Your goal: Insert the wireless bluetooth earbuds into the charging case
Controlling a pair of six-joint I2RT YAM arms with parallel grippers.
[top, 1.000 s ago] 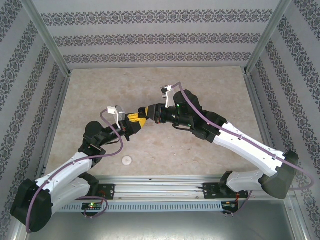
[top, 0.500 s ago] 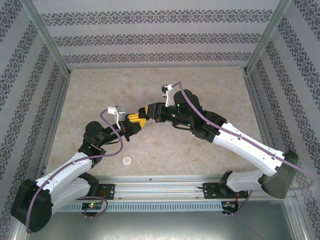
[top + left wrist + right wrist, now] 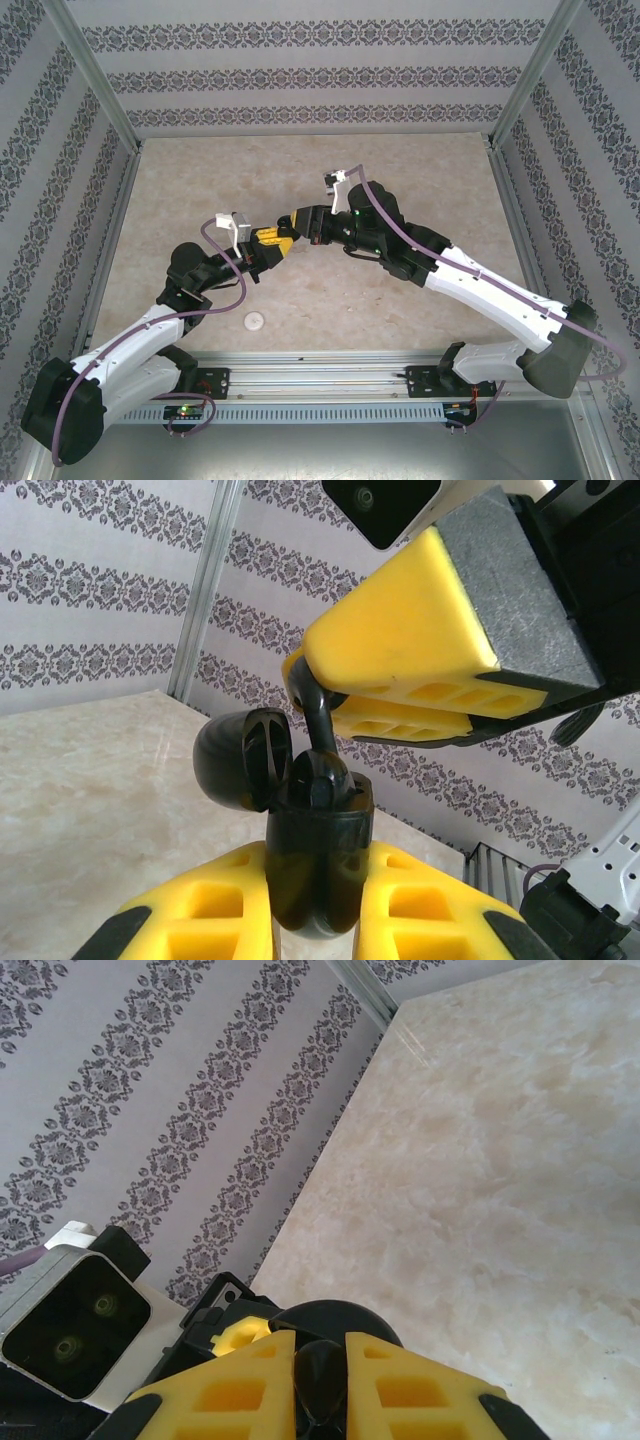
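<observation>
left fingers [image 3: 210, 905] clamp glossy black charging case [image 3: 315, 855], right fingers [image 3: 400, 630] pinch black stemmed earbud [image 3: 318, 715]; we align stem, push straight.

Brightly, evenly lit from above, faint soft shadows on the table [image 3: 200, 180]. Sharp overhead; slightly soft on the nearest yellow fingers [image 3: 220, 905].

Black case [image 3: 318, 865] upright, lid open; black earbud [image 3: 319, 723] partly in, stem down

beige marbled table [image 3: 400, 170], small white disc [image 3: 256, 320] near front edge
</observation>
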